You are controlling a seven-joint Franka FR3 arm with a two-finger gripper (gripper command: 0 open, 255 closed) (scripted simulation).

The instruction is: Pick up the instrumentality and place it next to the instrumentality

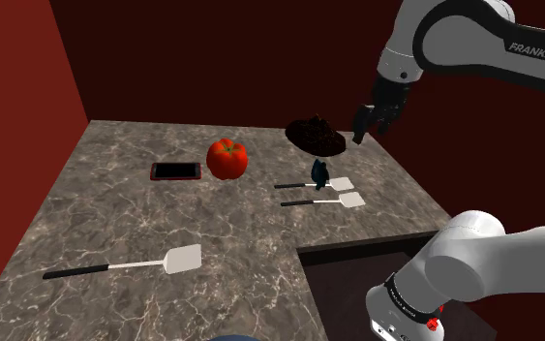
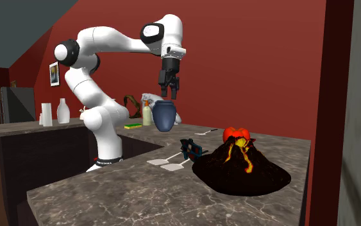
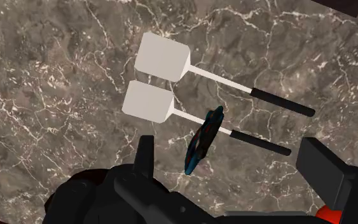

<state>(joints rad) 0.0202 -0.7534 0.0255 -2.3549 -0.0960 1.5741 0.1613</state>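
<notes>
My gripper (image 1: 371,124) hangs high above the back corner of the marble counter (image 1: 115,208) with its two black fingers spread wide and nothing between them; the second exterior view shows it (image 2: 170,90) well clear of the surface. Looking down along it (image 3: 234,168), I see two white spatulas with black handles lying parallel and just beside each other. A small blue-black tool (image 3: 204,140) lies across the handle of the first spatula (image 3: 147,102), while the second spatula (image 3: 163,58) is bare. In the shoulder view the first spatula (image 1: 341,182) lies at twelve o'clock from the second spatula (image 1: 350,200), and the small blue-black tool (image 1: 319,174) stands at nine o'clock from the first one's blade. The dark volcano model (image 1: 316,136) is at twelve o'clock from that tool, near it. A red tomato (image 1: 227,158) sits at nine o'clock from the spatulas, and a phone (image 1: 175,170) lies flat at nine o'clock from the tomato, just beside it. A third spatula (image 1: 181,258) lies well apart, at seven o'clock from the tomato, near the front of the counter.
</notes>
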